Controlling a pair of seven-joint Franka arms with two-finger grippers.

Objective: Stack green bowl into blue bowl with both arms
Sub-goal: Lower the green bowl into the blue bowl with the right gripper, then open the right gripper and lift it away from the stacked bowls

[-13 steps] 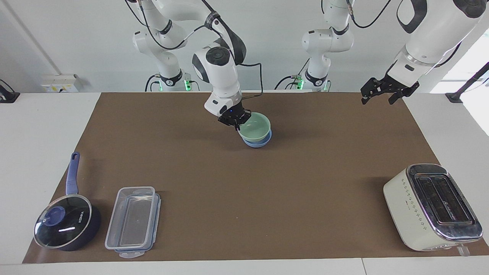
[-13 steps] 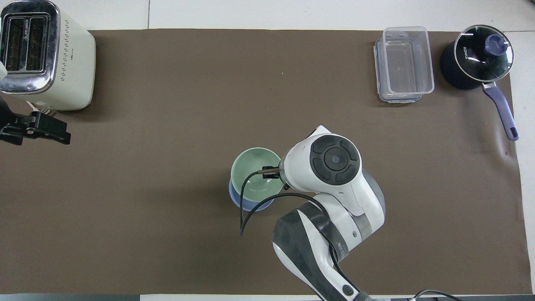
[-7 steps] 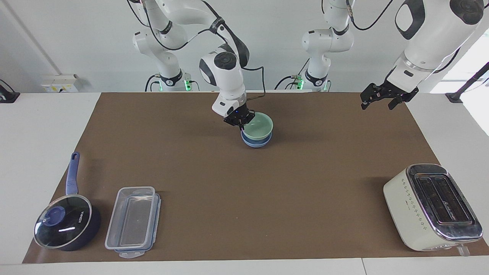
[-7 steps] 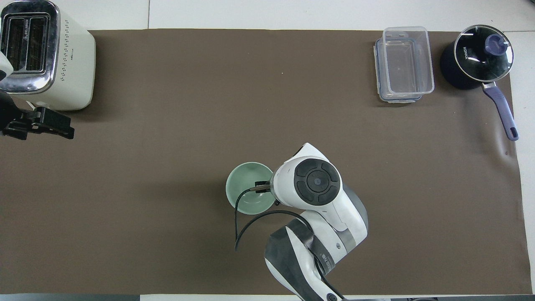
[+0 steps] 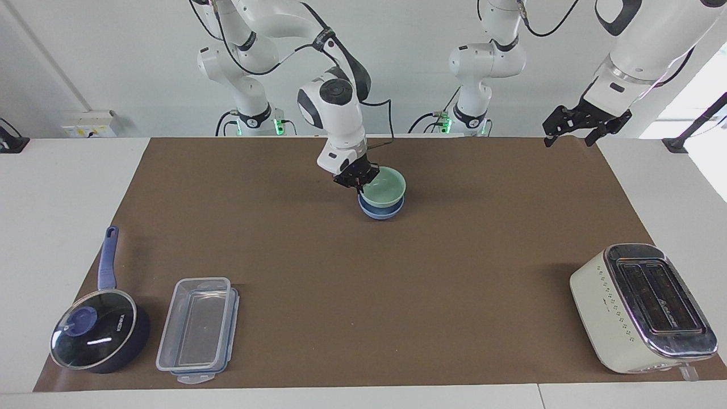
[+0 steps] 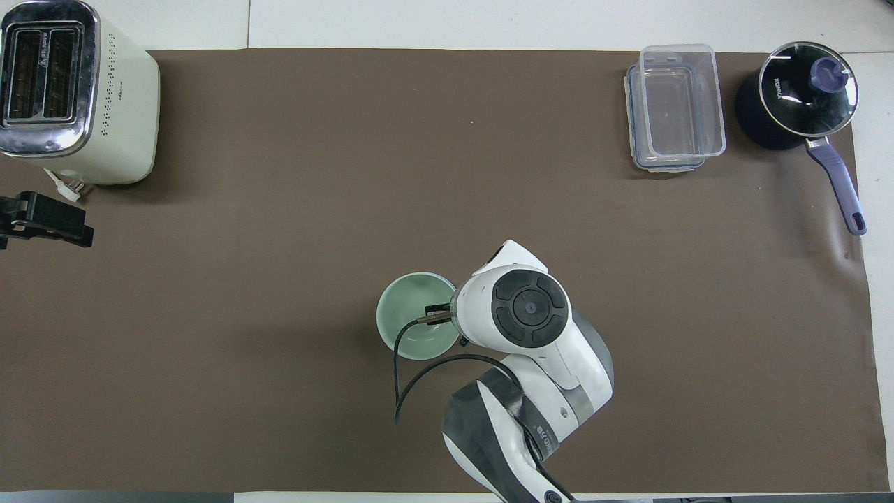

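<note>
The pale green bowl [image 5: 386, 187] sits nested in the light blue bowl [image 5: 381, 213] on the brown mat, close to the robots' end. My right gripper [image 5: 358, 177] is shut on the green bowl's rim, on the side toward the right arm's end. In the overhead view the green bowl [image 6: 408, 318] covers the blue bowl, and the right arm's wrist hides most of the right gripper [image 6: 438, 313]. My left gripper [image 5: 569, 138] is open and empty, raised over the mat's edge at the left arm's end; it also shows in the overhead view [image 6: 70, 227].
A cream toaster [image 5: 642, 307] stands farthest from the robots at the left arm's end. A clear lidded plastic box [image 5: 196, 329] and a dark blue pan with a glass lid [image 5: 96, 335] stand farthest from the robots at the right arm's end.
The right gripper lowered the green bowl from a tilt above the blue bowl until it sat level inside it. The left gripper barely moved.
</note>
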